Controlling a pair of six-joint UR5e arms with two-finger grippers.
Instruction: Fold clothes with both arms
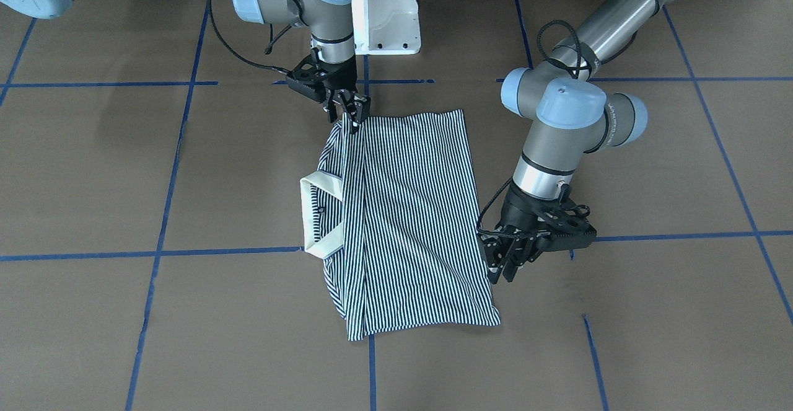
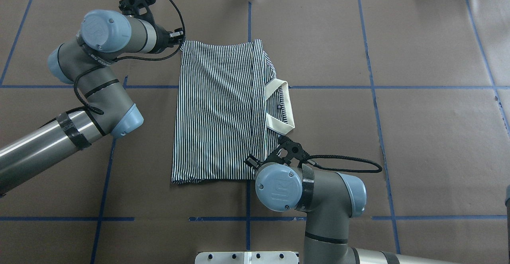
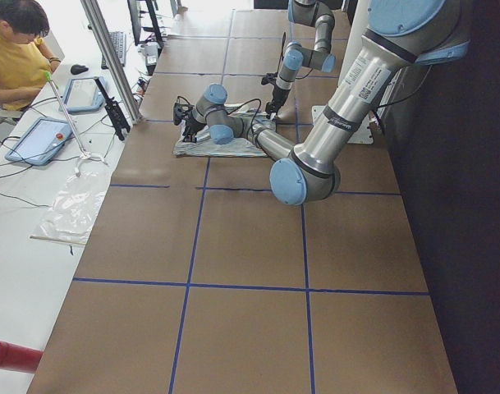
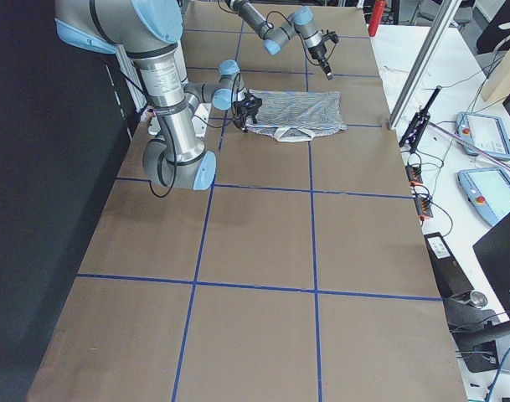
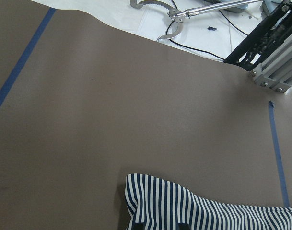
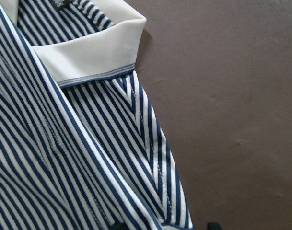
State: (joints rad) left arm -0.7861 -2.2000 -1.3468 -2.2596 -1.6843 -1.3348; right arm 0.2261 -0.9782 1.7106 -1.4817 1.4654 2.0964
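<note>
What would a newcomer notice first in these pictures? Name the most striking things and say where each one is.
A navy-and-white striped polo shirt lies folded in the middle of the brown table, its cream collar poking out toward the robot's right. The right hand is at the shirt's robot-side corner by the collar. The left hand is at the far corner on the opposite side.

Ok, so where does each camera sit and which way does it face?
Front-facing: across the table, facing the robot; right arm, left arm, striped polo shirt.
Overhead: behind the robot, looking down; both arms, shirt.
Exterior left: table end; left arm nearest.
Exterior right: opposite end; right arm nearest.
Left wrist: over the shirt's corner; no arm showing.
Right wrist: over the cream collar; no arm showing.
Front-facing and overhead share the whole shirt, mirrored.
</note>
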